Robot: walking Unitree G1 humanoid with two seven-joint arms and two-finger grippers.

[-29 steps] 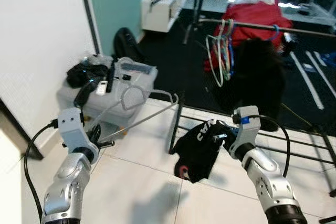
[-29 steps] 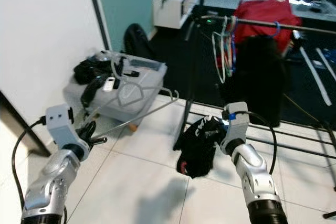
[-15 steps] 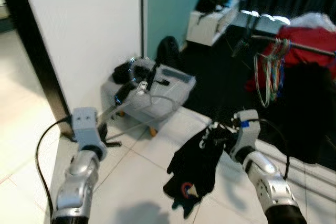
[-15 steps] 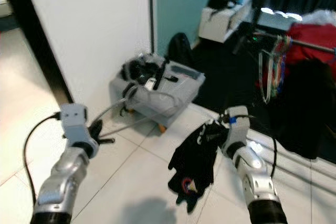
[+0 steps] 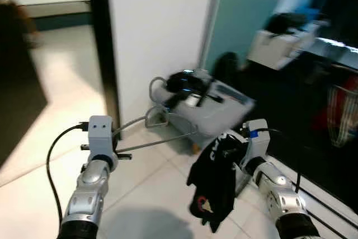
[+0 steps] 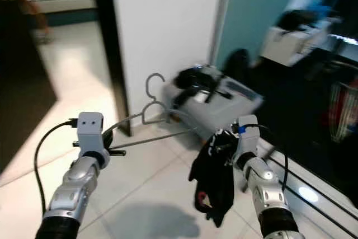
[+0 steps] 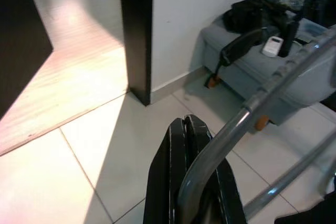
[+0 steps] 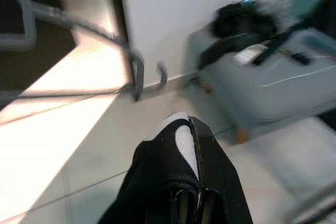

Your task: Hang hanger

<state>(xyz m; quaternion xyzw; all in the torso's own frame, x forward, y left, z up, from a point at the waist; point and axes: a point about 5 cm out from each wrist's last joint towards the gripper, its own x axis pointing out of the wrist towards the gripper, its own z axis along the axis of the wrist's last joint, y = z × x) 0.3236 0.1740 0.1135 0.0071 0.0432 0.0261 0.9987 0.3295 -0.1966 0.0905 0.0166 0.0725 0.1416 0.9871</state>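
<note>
Bright indoor light, motion blur toward the right side of the head views

Sunlit patch on pale floor tiles (image 7: 63, 98) beside a dark door frame (image 7: 136, 30); white wall panel (image 5: 159, 37) evenly lit. Robot's soft shadow on the tiles below the arms. Grey case (image 5: 221, 110) and dark far room smeared, streaky. Right wrist view blurred overall; left wrist view sharper, its near fingers soft

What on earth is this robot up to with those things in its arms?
It is carrying two things across a tiled floor. Its left gripper has its jaws shut on a grey wire hanger, held out in front. Its right gripper is shut on a black garment that dangles from it. Ahead, beside a white wall panel, sits a grey box with dark items piled on top.
</note>
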